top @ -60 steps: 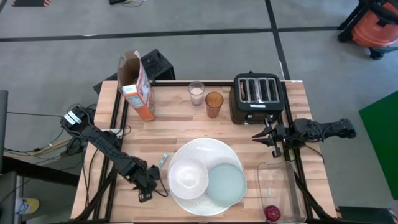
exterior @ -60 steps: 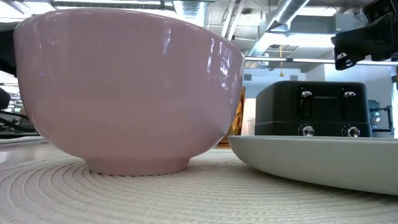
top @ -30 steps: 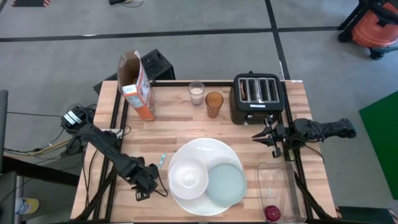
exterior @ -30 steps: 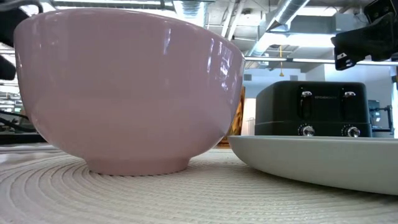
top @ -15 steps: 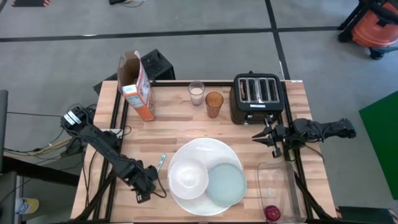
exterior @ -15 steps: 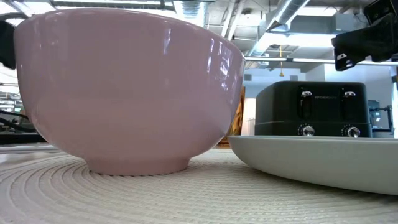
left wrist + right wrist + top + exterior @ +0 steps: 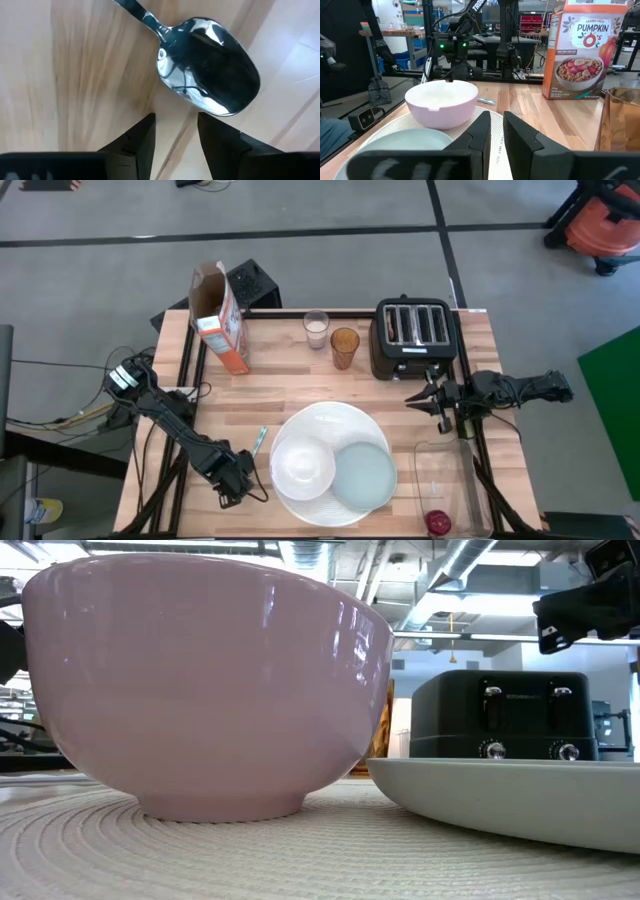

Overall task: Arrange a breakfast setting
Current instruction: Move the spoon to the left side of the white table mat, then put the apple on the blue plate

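A teal-handled spoon [image 7: 262, 438] lies flat on the wooden table, left of the large white plate [image 7: 330, 420]. That plate carries a white bowl [image 7: 302, 462] and a pale green small plate [image 7: 364, 475]. My left gripper [image 7: 235, 480] points down just above the table at the spoon's bowl end. In the left wrist view its fingers [image 7: 142, 140] stand apart with bare wood between them. The shiny spoon bowl [image 7: 207, 65] lies just past their tips. My right gripper [image 7: 425, 397] waits, slightly open, at the table's right edge by the toaster.
At the far side stand an orange-white cereal box [image 7: 220, 315], a milk glass [image 7: 316, 329], an amber glass [image 7: 344, 346] and a black toaster [image 7: 413, 335]. A clear container [image 7: 440, 470] at the near right holds a red fruit [image 7: 438, 522].
My left gripper has sunk toward the table beside the spoon's bowl end, drifting a little toward the near edge, still pointing down. The spoon has stayed where it lay.
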`<move>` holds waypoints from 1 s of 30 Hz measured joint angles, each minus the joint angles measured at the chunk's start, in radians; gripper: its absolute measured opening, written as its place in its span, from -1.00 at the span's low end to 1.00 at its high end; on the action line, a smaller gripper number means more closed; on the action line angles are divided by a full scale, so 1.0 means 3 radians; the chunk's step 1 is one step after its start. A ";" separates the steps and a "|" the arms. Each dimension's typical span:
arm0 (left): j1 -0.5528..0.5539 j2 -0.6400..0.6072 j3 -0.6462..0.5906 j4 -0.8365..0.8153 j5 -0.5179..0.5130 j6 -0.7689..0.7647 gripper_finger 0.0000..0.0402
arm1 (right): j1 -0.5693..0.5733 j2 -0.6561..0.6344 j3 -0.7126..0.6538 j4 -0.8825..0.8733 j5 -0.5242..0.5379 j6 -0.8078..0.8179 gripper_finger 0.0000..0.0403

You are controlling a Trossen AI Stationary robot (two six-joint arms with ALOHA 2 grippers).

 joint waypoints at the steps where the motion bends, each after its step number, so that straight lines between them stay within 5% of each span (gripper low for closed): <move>1: 0.0000 0.0000 0.0000 0.0009 -0.0003 0.0000 -0.31 | 0.0000 0.0000 0.0000 0.0000 0.0000 0.0000 -0.63; 15: 0.0098 0.0023 0.0106 0.0216 -0.0241 0.0192 -0.31 | 0.0001 0.0000 0.0000 -0.0005 0.0000 0.0000 -0.63; 25: 0.0139 0.0021 0.0106 0.0144 -0.0042 0.0253 -0.31 | 0.0000 0.0000 0.0000 -0.0020 0.0000 0.0001 -0.63; 30: 0.0139 0.0019 0.0327 -0.0621 0.0088 0.0343 -0.31 | 0.0000 0.0000 0.0001 -0.0019 0.0000 0.0001 -0.63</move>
